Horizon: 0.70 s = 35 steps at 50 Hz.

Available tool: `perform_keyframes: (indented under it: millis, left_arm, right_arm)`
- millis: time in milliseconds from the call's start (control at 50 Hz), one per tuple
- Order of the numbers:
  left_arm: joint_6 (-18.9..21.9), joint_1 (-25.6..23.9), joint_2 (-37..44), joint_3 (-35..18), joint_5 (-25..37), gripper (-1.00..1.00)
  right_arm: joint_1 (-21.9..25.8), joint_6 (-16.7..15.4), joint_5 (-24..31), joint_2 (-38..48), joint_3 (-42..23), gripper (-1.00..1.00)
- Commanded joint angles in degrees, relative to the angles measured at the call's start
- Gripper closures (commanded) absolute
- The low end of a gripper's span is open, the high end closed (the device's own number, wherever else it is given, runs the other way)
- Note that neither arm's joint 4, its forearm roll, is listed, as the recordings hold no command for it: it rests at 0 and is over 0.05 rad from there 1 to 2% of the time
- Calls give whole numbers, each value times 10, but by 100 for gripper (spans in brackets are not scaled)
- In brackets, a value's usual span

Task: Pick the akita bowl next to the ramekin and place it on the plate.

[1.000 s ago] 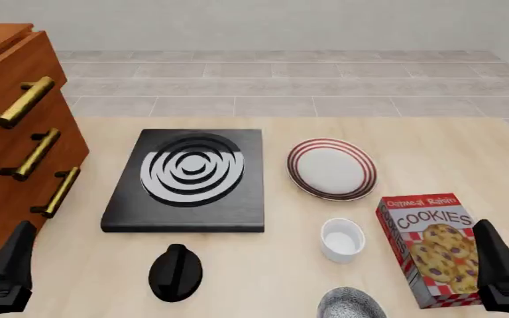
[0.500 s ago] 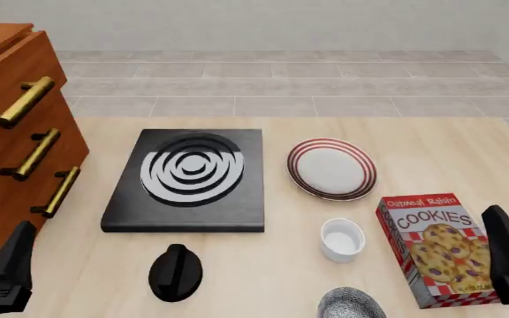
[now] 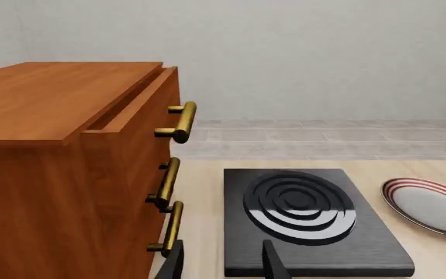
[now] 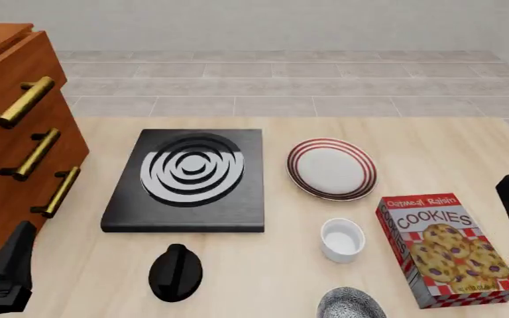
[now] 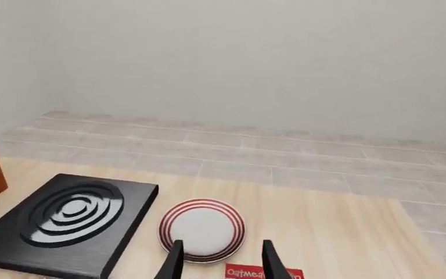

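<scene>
Akita bowl (image 4: 351, 304) sits at near table edge, just beside ramekin (image 4: 342, 240), untouched; plate (image 4: 331, 168) farther back, empty. Step: approach, pre-grasp. Right gripper (image 5: 220, 258) fingers apart, holding nothing, aimed over plate. Left gripper (image 3: 220, 261) likewise parted w/ nothing btwn. Next: right arm should drop over bowl rim & close.

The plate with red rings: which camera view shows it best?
The front view shows the plate best, whole and unobstructed, beyond the ramekin. The right wrist view also shows it whole, though the fingertips stand just before its edge. The left wrist view cuts it off.
</scene>
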Motion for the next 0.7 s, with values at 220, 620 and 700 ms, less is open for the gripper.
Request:
perform_keyframes:
  millis: [220, 620, 700]
  left_arm:
    - [0, 0, 0, 0, 0, -100]
    - [0, 0, 0, 0, 0, -100]
    - [0, 0, 0, 0, 0, -100]
  right_arm:
    - [5, 5, 106, 94, -111, -100]
    - [18, 15, 178, 177, -153, -100]
    - [21, 18, 188, 185, -157, -100]
